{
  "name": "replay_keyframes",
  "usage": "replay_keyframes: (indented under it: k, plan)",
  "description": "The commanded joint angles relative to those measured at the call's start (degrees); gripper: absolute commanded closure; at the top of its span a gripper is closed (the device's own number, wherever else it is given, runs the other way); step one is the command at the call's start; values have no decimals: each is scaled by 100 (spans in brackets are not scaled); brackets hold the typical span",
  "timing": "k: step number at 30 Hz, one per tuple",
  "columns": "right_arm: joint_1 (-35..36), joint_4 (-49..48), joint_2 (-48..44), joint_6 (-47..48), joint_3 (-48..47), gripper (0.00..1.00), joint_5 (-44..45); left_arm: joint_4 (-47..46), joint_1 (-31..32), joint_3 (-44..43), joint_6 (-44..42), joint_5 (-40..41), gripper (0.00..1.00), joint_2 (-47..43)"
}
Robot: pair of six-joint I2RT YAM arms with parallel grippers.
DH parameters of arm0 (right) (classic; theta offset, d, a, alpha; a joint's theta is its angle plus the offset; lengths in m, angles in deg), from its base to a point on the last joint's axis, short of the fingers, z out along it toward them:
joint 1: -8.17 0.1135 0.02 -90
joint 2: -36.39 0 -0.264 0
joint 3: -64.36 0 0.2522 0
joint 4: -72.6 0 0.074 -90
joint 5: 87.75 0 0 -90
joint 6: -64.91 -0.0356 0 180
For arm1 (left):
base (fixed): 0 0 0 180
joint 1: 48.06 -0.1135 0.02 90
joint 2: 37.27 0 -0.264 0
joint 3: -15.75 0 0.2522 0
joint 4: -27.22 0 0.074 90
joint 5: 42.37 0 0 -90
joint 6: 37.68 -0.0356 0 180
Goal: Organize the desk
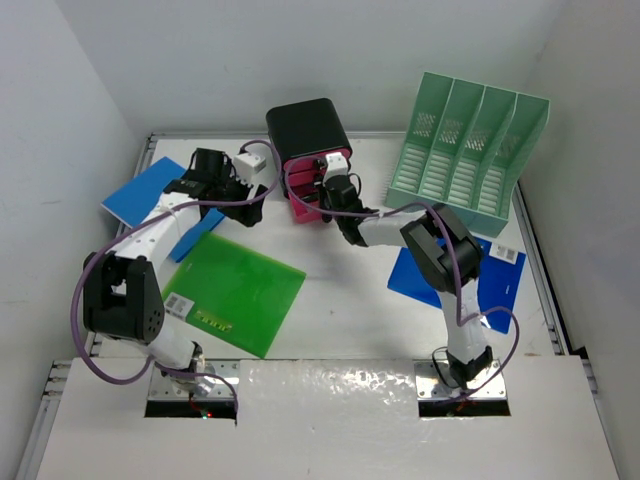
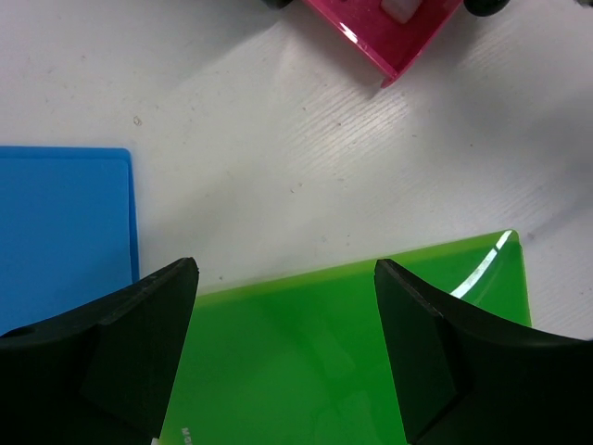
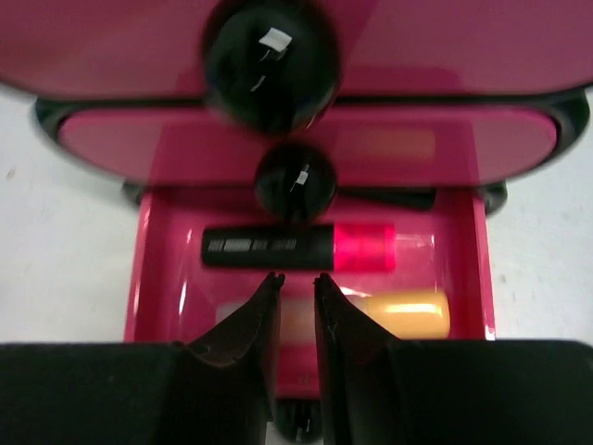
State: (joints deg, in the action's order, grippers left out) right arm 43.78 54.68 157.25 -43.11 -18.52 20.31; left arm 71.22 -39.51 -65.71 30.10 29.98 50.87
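**We see both arms reaching toward the far end of the white desk point(image 1: 340, 300)**

The desk fills the overhead view beneath both arms, metal rails along its edges, everything else lying or standing on it. We see the left gripper point(image 2: 284, 273) spread wide and holding nothing, above the far corner of a green folder point(image 1: 235, 290), with a blue folder point(image 1: 150, 190) just to its left. The right gripper point(image 3: 296, 283) hangs over the open pink drawer point(image 3: 144, 269) of a black-topped drawer unit point(image 1: 308, 128), its fingers drawn almost together with only a thin slit between them and nothing in their grip. In the drawer lie a black marker point(image 3: 296, 247) with a pink cap and, nearer us, an orange item point(image 3: 408, 313) we cannot identify. A mint file sorter point(image 1: 465, 150) stands at the far right, and a second blue folder point(image 1: 500, 285) lies in front of it.
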Motion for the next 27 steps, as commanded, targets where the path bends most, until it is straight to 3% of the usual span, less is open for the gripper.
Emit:
replay_keyframes:
  k: [1, 5, 10, 15, 20, 23, 27]
  plan:
    - [-221, -216, 298, -210, -479, 81, -259, -18, -56, -94, -72, -19, 25, -25]
    - [-213, -1197, -263, 105, 381, 84, -189, -88, -56, -41, -72, -19, 25, -42]
    - [-3, -1191, -1054, 931, 812, 81, -67, -27, -56, -120, -55, -54, 25, 98]
    - [138, -308, -1240, 652, 1111, 57, 152, -9, -56, -112, -81, -46, 25, 72]
    - [174, 793, -1056, -95, 1006, 53, 224, -18, -56, -112, -72, -54, 25, 72]
    - [226, 997, -1029, -368, 1015, 47, 250, -9, -56, -112, -81, -54, 25, 81]
    - [279, 1094, -741, -474, 849, 46, 189, 0, -56, -120, -81, -63, 25, 63]
